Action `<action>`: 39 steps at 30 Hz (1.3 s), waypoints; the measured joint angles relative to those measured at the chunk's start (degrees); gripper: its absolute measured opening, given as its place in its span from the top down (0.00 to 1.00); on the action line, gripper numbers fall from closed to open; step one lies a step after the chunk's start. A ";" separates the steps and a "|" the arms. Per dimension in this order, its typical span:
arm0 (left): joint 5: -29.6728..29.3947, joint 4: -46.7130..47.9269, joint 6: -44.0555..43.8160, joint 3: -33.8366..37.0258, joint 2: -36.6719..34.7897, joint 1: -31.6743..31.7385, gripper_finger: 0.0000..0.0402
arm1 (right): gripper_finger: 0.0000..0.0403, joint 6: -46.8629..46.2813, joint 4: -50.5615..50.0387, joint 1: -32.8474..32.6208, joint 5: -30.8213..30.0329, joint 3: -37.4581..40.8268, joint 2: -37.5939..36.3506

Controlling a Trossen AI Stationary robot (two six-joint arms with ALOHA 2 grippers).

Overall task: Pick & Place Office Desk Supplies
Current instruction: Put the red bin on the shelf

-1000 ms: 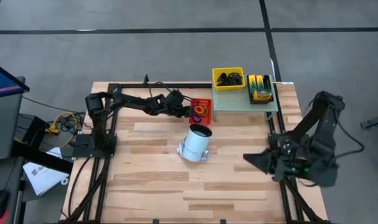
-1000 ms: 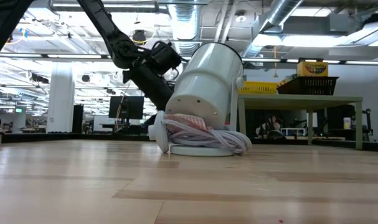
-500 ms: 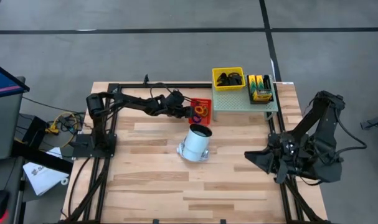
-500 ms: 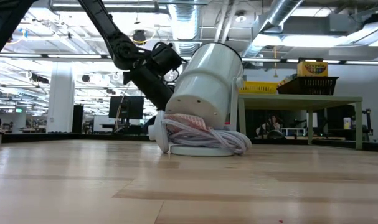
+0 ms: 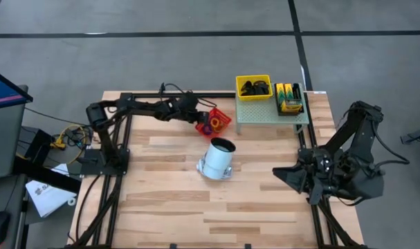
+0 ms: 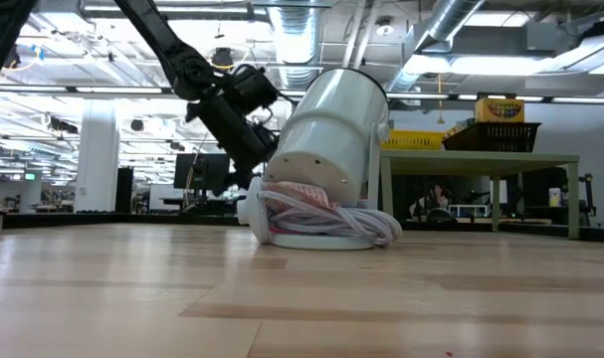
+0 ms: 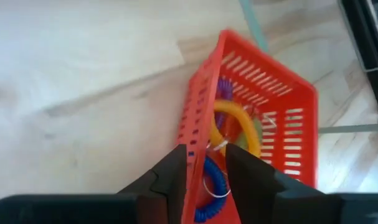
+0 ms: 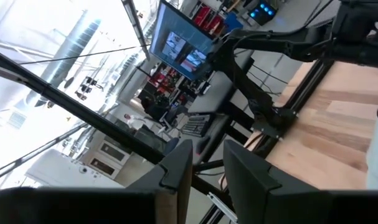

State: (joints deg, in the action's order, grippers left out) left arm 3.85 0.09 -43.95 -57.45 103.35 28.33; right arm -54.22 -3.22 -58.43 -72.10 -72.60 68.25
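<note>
The wooden surface (image 5: 175,200) lay mostly bare across its near half, leaving wide room there. A white cylindrical container (image 5: 217,159) lay tipped near the middle, its dark mouth toward the far side, with a coiled white cord (image 6: 331,221) at its base in the low view. At the far right corner stood a pale green raised shelf (image 5: 268,111) carrying two baskets: a yellow basket (image 5: 254,86) of black binder clips (image 5: 254,88) and a dark basket (image 5: 289,97) of yellow-green crayon boxes (image 5: 288,93).

The left arm reached along the far edge, stretched nearly flat toward the shelf. The left gripper (image 7: 206,163) had its fingers narrowed on the near wall of a red basket (image 7: 282,124), one finger outside and one inside; the basket sat tilted just beside the shelf. Inside it lay rubber-band rings (image 7: 232,127): orange, purple and blue ones showed, their full count unclear.

The right arm sat folded at the right edge, well apart from everything. The right gripper (image 8: 206,163) pointed about level toward the left, fingers narrowly parted and holding nothing.
</note>
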 joint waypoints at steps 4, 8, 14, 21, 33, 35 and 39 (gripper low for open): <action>0.06 1.70 6.07 -0.02 -3.07 2.83 0.74 | 0.78 0.73 0.54 0.00 0.00 0.00 0.00; 0.97 6.88 8.09 -0.02 -7.21 5.20 0.72 | 0.78 0.86 0.61 0.10 -0.02 0.00 0.00; -0.32 23.30 6.22 -0.02 -14.49 1.23 0.66 | 0.78 0.86 0.91 0.11 -1.59 0.00 0.00; -8.74 28.74 -10.48 0.02 -16.89 -8.25 0.60 | 0.78 7.78 5.86 0.09 -1.70 0.00 0.00; -14.45 18.98 -31.46 0.03 -8.66 -15.26 0.59 | 0.78 12.40 9.59 -0.48 -1.64 -0.02 0.37; -14.52 15.95 -33.91 0.04 -7.05 -16.00 0.59 | 0.78 12.38 9.69 -0.48 -1.64 -0.02 0.39; -14.41 11.30 -36.60 0.02 -4.71 -16.52 0.61 | 0.78 12.32 9.82 -0.99 -1.65 -0.02 0.37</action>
State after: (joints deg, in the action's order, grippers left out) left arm -10.57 11.40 -80.55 -57.43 98.64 11.81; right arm -41.90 6.60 -59.42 -73.74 -72.62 68.62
